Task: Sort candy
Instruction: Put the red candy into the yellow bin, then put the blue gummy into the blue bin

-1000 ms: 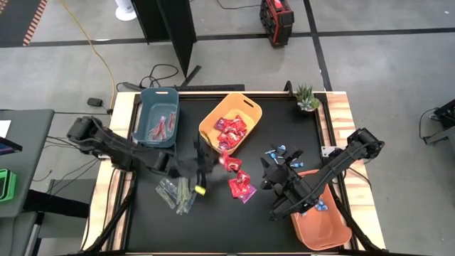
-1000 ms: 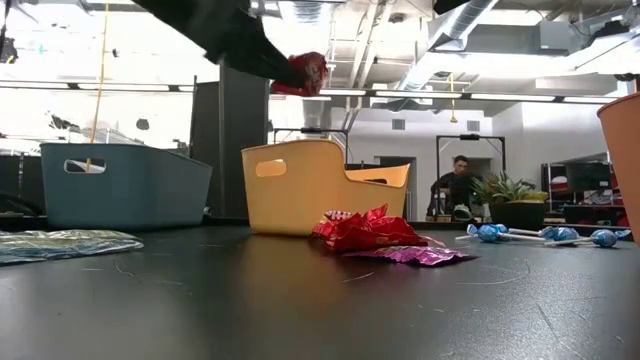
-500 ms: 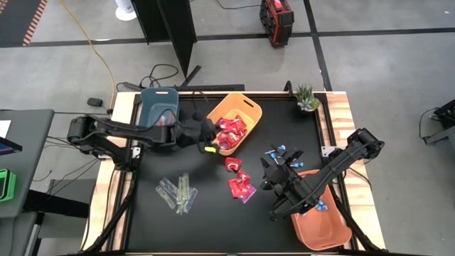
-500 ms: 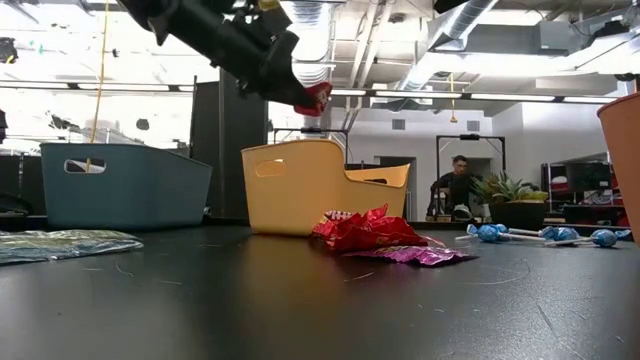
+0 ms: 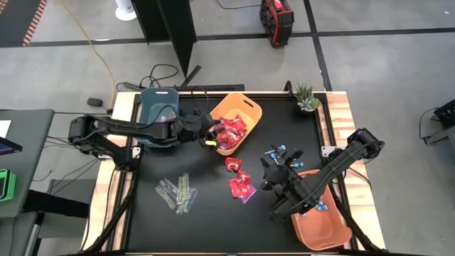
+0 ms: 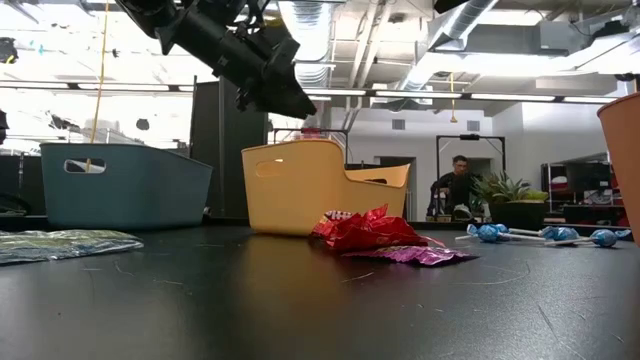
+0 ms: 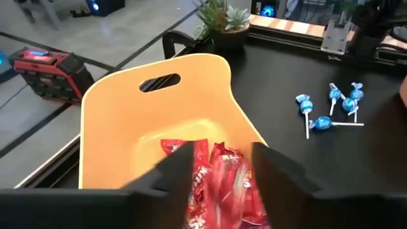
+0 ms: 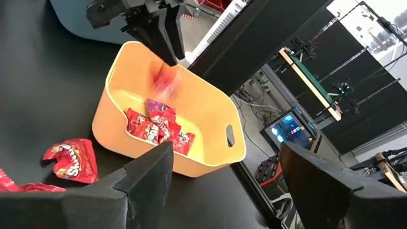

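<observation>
step: drop red packet | left claw (image 5: 208, 135) over yellow plastic bin (image 5: 250, 108), fingers parted, shiny red square packet (image 8: 164, 81) falling inside | right claw (image 5: 267, 173) wide, waiting near blue lollipops (image 5: 278, 151) | advice: lift clear before leaving rim

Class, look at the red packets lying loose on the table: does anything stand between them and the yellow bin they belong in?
Nothing visible does. The loose red packets lie on bare tabletop beside the yellow bin; the left gripper hangs above the bin.
</observation>
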